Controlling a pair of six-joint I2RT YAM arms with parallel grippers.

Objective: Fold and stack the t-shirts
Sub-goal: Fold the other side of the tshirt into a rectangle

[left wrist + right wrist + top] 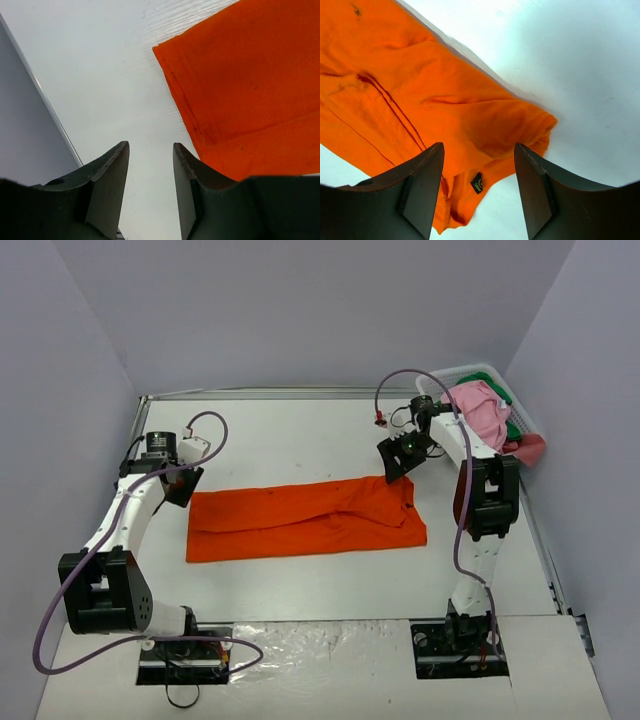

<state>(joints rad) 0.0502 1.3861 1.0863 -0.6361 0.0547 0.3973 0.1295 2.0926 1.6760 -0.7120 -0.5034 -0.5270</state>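
A bright orange t-shirt point(305, 519) lies folded lengthwise into a long strip across the middle of the white table. My left gripper point(181, 485) is open and empty just off the strip's far left corner; the left wrist view shows that corner point(240, 90) ahead of the gap between my fingers. My right gripper point(397, 464) is open and empty above the strip's far right end; the right wrist view shows the collar with a black label point(477, 183) between my fingers. A pink t-shirt point(482, 408) and a green one point(512, 428) lie in the basket.
A white slotted plastic basket point(478, 372) stands at the far right corner, with a dark red cloth point(531, 449) hanging at its near side. Grey walls close in the table on three sides. A metal rail point(45, 105) runs along the table's left edge.
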